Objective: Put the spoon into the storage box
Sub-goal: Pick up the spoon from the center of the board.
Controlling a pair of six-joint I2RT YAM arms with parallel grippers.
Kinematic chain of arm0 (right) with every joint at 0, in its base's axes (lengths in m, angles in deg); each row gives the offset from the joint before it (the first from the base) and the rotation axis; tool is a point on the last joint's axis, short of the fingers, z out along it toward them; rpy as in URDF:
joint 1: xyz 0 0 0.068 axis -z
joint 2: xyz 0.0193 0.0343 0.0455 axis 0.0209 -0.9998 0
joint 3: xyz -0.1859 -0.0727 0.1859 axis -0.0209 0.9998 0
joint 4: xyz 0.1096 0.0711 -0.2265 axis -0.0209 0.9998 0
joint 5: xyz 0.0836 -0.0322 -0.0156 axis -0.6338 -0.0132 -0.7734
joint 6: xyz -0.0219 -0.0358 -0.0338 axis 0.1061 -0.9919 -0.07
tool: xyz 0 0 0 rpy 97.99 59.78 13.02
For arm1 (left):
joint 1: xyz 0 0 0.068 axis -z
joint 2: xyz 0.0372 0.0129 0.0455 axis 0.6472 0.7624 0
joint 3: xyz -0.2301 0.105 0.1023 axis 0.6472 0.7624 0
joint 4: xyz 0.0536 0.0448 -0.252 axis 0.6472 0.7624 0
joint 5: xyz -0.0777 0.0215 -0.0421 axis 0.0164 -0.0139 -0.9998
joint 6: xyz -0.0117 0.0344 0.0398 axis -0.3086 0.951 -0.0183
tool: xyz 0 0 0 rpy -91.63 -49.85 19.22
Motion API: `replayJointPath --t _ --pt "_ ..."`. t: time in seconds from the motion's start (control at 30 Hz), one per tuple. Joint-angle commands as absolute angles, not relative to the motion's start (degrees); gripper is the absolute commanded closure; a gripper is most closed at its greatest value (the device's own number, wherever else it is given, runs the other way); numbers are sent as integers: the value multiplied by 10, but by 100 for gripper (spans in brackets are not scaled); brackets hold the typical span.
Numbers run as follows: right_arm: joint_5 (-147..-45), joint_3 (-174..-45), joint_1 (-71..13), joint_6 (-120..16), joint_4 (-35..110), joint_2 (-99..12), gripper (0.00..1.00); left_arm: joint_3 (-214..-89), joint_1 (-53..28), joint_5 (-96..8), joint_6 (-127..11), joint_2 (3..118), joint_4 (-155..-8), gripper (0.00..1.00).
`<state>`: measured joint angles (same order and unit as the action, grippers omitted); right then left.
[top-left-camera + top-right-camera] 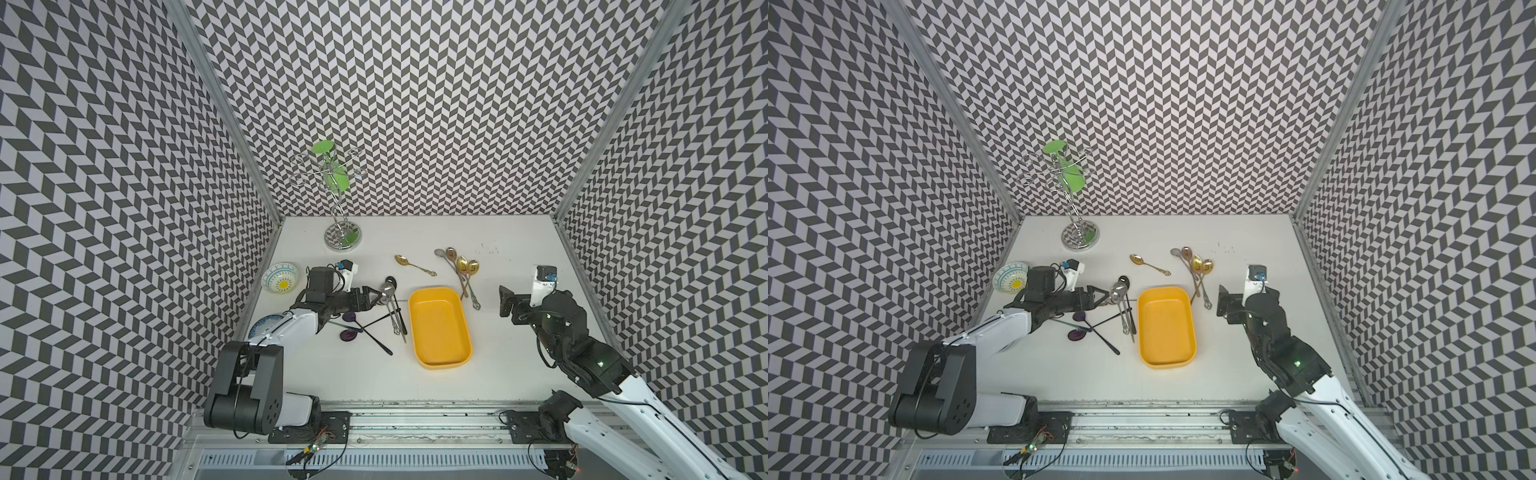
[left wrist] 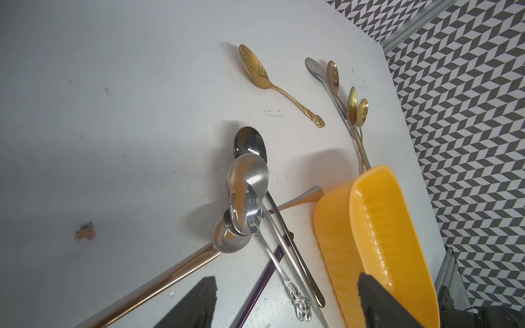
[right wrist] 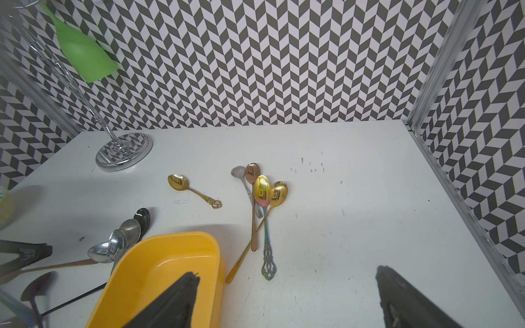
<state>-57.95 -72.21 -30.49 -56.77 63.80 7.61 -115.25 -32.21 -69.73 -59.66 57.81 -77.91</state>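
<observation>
The yellow storage box (image 1: 439, 328) (image 1: 1167, 328) lies mid-table with nothing in it. Just left of it is a pile of silver spoons (image 1: 390, 291) (image 2: 247, 210), bowls toward the back wall and handles toward the front. My left gripper (image 1: 379, 297) (image 2: 287, 306) is low over this pile. It is open, and its fingers (image 2: 199, 301) are still above the table, by the bowls of the silver spoons, without touching them. My right gripper (image 1: 505, 301) (image 3: 287, 306) hovers open to the right of the box (image 3: 159, 269), holding nothing.
A gold spoon (image 1: 413, 266) lies alone behind the box. Several gold and copper spoons (image 1: 461, 270) are at the back right. Purple and black spoons (image 1: 353, 330) lie below my left gripper. A patterned bowl (image 1: 280, 277) is at the left, and a chrome cup stand (image 1: 341, 239) at the back.
</observation>
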Motion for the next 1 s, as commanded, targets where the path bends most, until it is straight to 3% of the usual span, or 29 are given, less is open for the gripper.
replayJointPath --t 0.0,0.97 --pt "-569 -721 -303 -573 603 85 1 -1157 -309 -721 -630 601 -811 23" --pt "-565 -718 -304 -573 601 94 1 -1225 -243 -679 -688 762 -784 61"
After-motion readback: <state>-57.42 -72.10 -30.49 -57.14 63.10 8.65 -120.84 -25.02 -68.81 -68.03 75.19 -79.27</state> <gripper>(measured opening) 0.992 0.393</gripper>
